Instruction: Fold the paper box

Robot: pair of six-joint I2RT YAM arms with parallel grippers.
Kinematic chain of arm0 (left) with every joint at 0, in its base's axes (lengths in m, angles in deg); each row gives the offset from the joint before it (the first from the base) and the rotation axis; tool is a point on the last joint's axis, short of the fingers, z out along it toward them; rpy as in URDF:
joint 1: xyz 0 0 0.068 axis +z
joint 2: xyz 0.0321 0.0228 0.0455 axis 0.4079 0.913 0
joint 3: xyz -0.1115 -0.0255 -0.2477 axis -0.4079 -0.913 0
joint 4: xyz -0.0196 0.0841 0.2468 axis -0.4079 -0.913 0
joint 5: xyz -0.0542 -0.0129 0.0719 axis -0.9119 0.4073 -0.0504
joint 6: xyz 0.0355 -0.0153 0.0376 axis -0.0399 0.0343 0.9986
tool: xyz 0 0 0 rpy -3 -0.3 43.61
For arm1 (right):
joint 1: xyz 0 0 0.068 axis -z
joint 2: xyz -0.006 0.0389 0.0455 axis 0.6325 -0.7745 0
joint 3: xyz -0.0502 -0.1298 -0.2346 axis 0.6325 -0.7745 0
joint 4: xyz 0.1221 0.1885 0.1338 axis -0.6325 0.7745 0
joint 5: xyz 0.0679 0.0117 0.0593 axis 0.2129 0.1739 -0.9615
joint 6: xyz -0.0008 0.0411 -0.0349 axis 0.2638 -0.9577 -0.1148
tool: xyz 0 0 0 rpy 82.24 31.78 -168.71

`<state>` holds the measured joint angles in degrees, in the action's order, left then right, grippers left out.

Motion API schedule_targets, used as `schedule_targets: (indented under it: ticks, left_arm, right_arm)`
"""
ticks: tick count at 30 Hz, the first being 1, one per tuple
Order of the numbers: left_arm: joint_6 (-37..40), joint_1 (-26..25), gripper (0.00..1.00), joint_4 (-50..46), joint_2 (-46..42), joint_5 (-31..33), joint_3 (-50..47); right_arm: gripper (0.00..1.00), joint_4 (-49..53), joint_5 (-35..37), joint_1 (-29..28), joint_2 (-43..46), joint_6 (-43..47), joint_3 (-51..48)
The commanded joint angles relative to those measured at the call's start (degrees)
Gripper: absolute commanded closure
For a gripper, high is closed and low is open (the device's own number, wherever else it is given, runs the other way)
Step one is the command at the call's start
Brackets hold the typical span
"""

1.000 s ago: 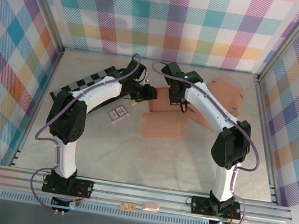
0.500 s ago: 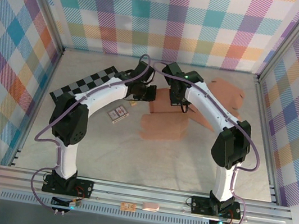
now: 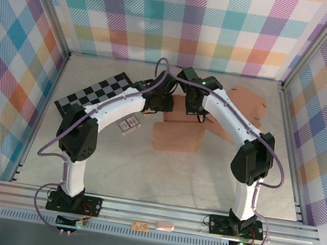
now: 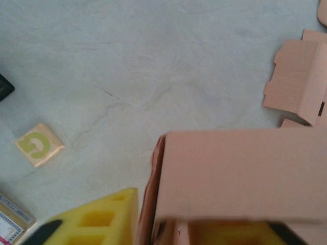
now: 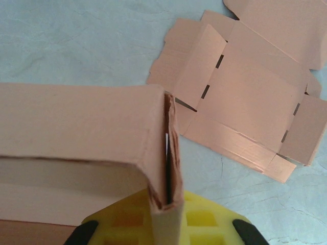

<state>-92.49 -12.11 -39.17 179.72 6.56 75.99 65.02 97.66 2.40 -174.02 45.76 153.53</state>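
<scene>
Both sets of fingers are at the paper box (image 3: 179, 139), which is held half-folded above the bench (image 3: 142, 175) between the two wrists; the right fingers (image 5: 219, 228) are clamped on a doubled-over side wall, paper pinched flat between them; the left fingers (image 4: 110, 219) stand apart astride the neighbouring wall, one just beside its edge, the other tucked under the top panel. To my eye the step is creasing this wall; the right hold should serve as anchor, and the left would do best to close squarely across the fold line, pressing rather than pulling, since a sideways tug could tear the thin paper or drag the box askew; the wall wants to be upright before the squeeze, or the crease sets crooked. Room around the box is uneven; on its near side, toward the arm bases, the bench lies bare and wide; on the right arm's side a flat blank (image 5: 255, 97) lies close by, so a sweep that way risks snagging it; on the left arm's side a letter tile (image 4: 38, 144) and a small card (image 3: 129, 125) lie near, a chequered mat (image 3: 93, 94) beyond them; past the box the enclosure's back wall (image 3: 186, 20) is not far.
</scene>
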Motion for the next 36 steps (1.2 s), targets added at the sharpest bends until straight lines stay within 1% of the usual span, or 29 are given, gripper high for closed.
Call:
schedule_targets:
  ticks: [1, 4, 6, 8, 13, 20, 22, 24, 29, 32, 34, 36]
  left_arm:
    - [-0.03, -0.82, 0.56, -0.72, -4.81, -0.32, -1.77]
    - [-0.56, -0.73, 0.49, 1.01, -7.41, -3.75, -4.42]
    - [-0.66, -0.71, 0.47, 2.27, -8.74, -6.21, -6.89]
    - [-0.95, -0.68, 0.47, 3.09, -9.83, -7.14, -9.16]
    - [-0.98, -0.38, 0.52, 3.74, -10.0, -8.41, -11.94]
    - [-0.91, -0.2, 0.56, 4.56, -7.45, -6.39, -11.71]
    - [-0.83, -0.2, 0.61, 5.05, -7.04, -5.58, -11.2]
    - [-0.32, -0.2, 0.67, 5.46, -6.09, -6.35, -10.21]
    - [-0.09, -0.38, 0.72, 4.64, -3.82, -5.79, -9.08]
    - [-0.07, -0.55, 0.81, 4.76, -3.93, -4.1, -9.22]
    - [0.09, -0.75, 0.93, 3.7, -3.8, -2.05, -8.6]
    - [-0.14, -1.03, 0.99, 2.11, -3.55, 0.14, -7.7]
  right_arm:
    - [1.0, 1.22, 0.98, -0.7, 0.3, -1.29, 1.61]
    - [1.0, 1.26, 0.85, -0.69, 0.3, -1.39, 1.52]
    - [1.0, 1.03, 0.63, -0.69, 0.3, -1.37, 1.62]
    - [1.0, 0.98, 0.49, -0.69, 0.21, -1.31, 1.62]
    - [1.0, 1.0, -0.03, -0.71, 0.21, -1.39, 1.73]
    - [1.0, 1.07, -0.51, -0.71, 0.73, -1.61, 1.31]
    - [1.0, 0.96, -0.48, -0.71, 1.13, -1.6, 0.86]
    - [1.0, 0.77, -0.42, -0.69, 1.43, -1.58, 0.29]
    - [1.0, 0.75, -0.4, -0.69, 1.52, -1.9, 0.21]
    - [1.0, 0.83, -0.44, -0.69, 1.53, -1.8, 0.28]
    - [1.0, 0.95, -0.38, -0.69, 1.53, -1.96, 0.26]
    - [1.0, 0.96, -0.24, -0.76, 1.48, -2.12, 0.24]
